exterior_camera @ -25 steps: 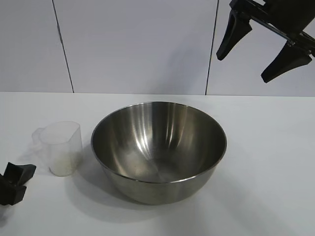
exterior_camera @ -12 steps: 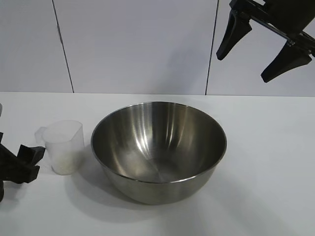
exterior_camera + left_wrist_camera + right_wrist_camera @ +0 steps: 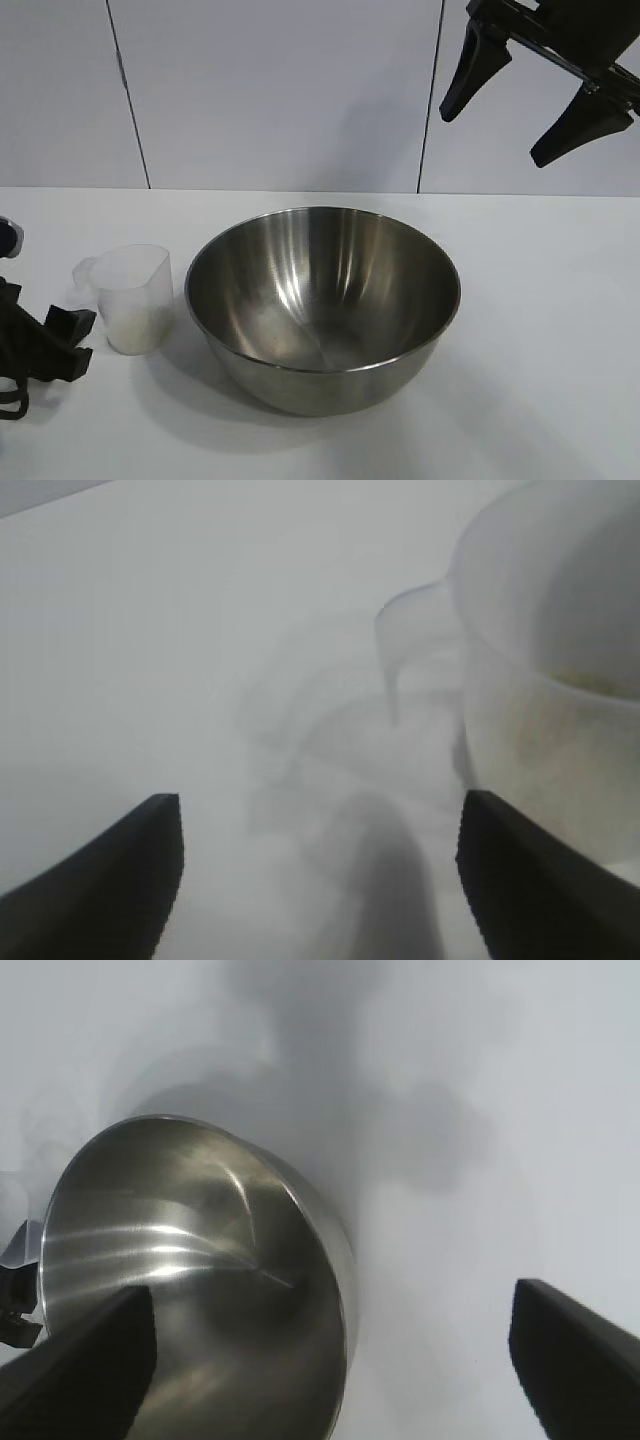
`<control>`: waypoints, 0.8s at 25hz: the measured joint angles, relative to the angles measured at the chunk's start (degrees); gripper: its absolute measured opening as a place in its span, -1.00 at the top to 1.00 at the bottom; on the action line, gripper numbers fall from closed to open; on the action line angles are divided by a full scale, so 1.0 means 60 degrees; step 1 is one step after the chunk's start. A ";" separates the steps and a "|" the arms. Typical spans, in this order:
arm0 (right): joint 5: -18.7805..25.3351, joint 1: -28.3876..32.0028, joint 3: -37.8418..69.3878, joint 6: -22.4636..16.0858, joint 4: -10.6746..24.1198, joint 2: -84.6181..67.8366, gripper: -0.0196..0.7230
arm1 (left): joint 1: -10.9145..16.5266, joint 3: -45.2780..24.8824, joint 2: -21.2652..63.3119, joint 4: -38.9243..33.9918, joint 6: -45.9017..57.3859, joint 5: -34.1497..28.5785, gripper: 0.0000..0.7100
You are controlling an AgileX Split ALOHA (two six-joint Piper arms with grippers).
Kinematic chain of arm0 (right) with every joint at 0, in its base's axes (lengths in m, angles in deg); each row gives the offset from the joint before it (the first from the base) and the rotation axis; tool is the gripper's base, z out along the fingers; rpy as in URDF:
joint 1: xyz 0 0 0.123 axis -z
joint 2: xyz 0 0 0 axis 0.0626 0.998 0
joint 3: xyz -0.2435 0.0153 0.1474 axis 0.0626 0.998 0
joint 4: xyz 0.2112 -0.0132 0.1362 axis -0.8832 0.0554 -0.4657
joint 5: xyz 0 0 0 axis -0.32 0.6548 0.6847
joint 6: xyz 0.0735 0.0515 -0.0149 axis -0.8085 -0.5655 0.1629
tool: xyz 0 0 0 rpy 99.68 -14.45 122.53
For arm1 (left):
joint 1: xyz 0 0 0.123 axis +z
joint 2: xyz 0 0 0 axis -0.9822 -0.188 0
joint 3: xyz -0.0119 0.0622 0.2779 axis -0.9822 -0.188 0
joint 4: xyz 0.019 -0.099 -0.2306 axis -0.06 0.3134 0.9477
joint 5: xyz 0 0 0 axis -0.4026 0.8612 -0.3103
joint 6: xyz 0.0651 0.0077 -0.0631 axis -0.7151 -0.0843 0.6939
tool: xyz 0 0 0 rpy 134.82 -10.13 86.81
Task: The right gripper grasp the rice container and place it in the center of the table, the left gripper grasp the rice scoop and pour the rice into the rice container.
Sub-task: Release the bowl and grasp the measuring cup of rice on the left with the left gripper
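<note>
Rice scoop (image 3: 133,298): upright on worktop (image 3: 540,340), just left of rice container (image 3: 322,300), ungrasped. Left gripper (image 3: 45,345) near its handle, jaws spread; right gripper (image 3: 535,95) high, released. Risk: off-centre approach, jaw nudging scoop, tipping rice (image 3: 590,685)

A pale wall (image 3: 270,90) of flat panels stood behind the scene. Two thin dark vertical seams (image 3: 128,95) split it into panels, one toward the left and another (image 3: 431,95) toward the right. Its lower edge met the white surface in a straight horizontal line.
</note>
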 joint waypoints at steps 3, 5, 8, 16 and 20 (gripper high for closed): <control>-0.0104 0.0000 0.0000 0.0000 -0.0008 0.0000 -0.83 | 0.0000 0.0213 -0.0001 -0.0088 0.0000 0.0000 -0.47; -0.0114 0.0000 0.0000 0.0000 -0.0008 0.0000 -0.83 | 0.0000 0.0336 -0.0035 -0.0088 0.0000 0.0008 -0.47; -0.0122 0.0000 0.0000 0.0000 -0.0008 0.0000 -0.83 | 0.0000 0.0510 -0.0229 -0.0097 0.0032 0.0010 -0.47; -0.0173 0.0000 0.0000 -0.0008 -0.0008 0.0000 -0.83 | 0.0000 0.0920 -0.0624 -0.0159 0.0141 -0.0001 -0.45; -0.0195 0.0000 0.0000 -0.0008 -0.0008 0.0000 -0.83 | 0.0000 0.1153 -0.0655 -0.0169 0.0332 -0.0001 -0.45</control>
